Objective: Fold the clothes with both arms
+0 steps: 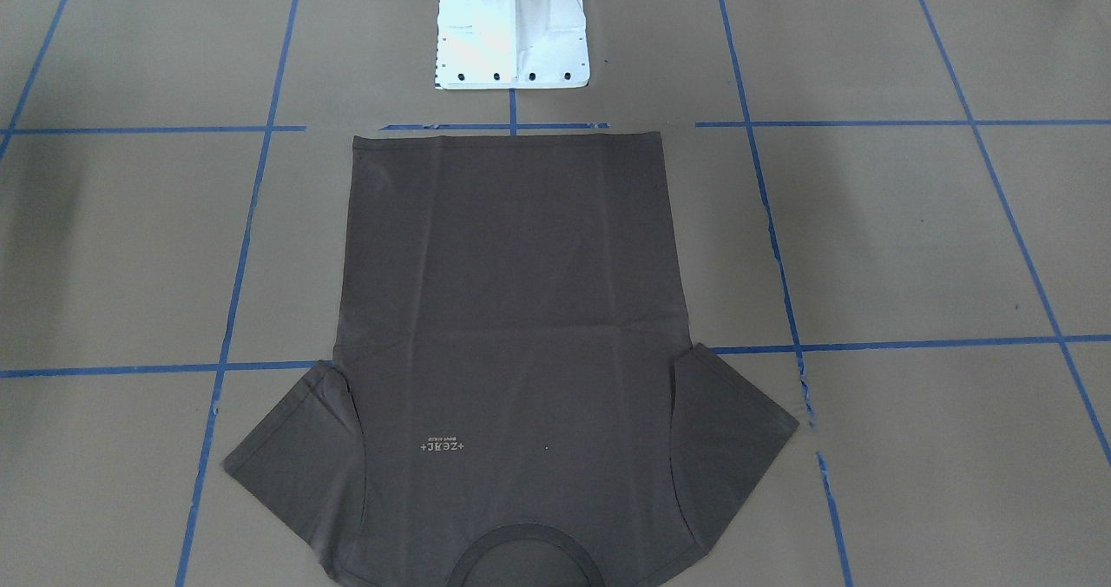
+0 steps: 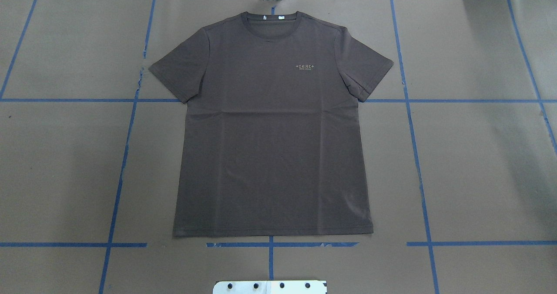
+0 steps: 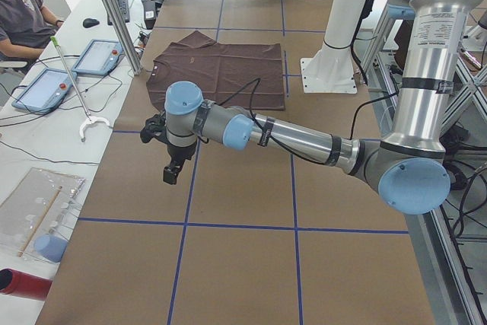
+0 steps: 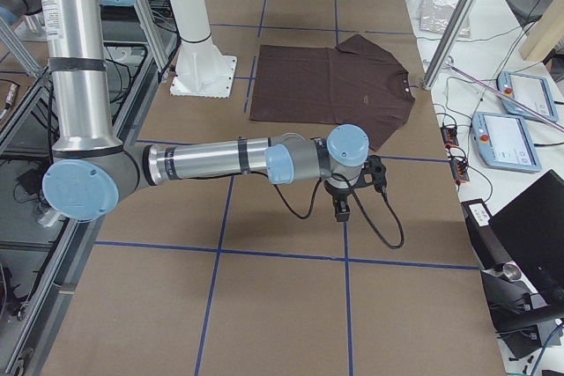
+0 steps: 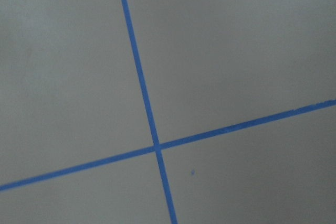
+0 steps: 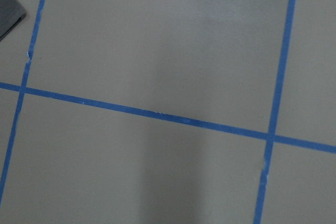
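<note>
The dark brown-grey T-shirt (image 2: 270,133) lies spread flat and face up on the brown table, collar at the far edge and hem toward the robot's base. Pale chest lettering (image 2: 305,66) shows. In the front-facing view the T-shirt (image 1: 512,309) has its collar at the bottom. Neither arm is over it. In the left side view my left gripper (image 3: 173,173) hangs above bare table, well short of the T-shirt (image 3: 221,70). My right gripper (image 4: 341,210) hangs likewise at the other end, near a sleeve of the T-shirt (image 4: 330,85). I cannot tell whether either is open or shut.
Blue tape lines (image 2: 417,155) grid the table. The white metal base (image 1: 512,40) stands just behind the hem. A side bench holds tablets (image 3: 46,85), and a seated person (image 3: 23,5) is beside it. A dark fabric corner (image 6: 8,9) shows in the right wrist view.
</note>
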Controlling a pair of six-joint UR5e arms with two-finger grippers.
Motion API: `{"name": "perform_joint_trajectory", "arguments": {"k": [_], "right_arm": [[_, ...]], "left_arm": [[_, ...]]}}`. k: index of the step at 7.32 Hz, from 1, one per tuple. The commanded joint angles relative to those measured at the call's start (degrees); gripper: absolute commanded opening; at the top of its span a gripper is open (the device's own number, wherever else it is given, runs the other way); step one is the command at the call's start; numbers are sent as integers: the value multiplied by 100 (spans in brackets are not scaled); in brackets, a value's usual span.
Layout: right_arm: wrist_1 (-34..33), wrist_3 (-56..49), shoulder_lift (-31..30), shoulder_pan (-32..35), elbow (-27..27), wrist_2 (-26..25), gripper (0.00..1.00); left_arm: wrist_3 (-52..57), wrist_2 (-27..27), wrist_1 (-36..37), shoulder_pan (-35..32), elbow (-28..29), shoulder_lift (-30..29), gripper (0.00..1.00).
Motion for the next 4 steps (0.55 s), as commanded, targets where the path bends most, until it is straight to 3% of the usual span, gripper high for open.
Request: {"name": "perform_joint_trajectory", "arguments": {"k": [1,3,4], "right_arm": [[1112,1258,993,-889,-1099,-26,100],[2087,2732,2084,-1753,-2224,-497,100],[2546,3746,2306,-2113,-2350,-1301,100]], "left_arm": [[38,-43,-959,92,1341,-685,100],[-197,-34,-1900,109,1770,-742,100],[-625,-17,-1990,118,1745,-795,100]]}}
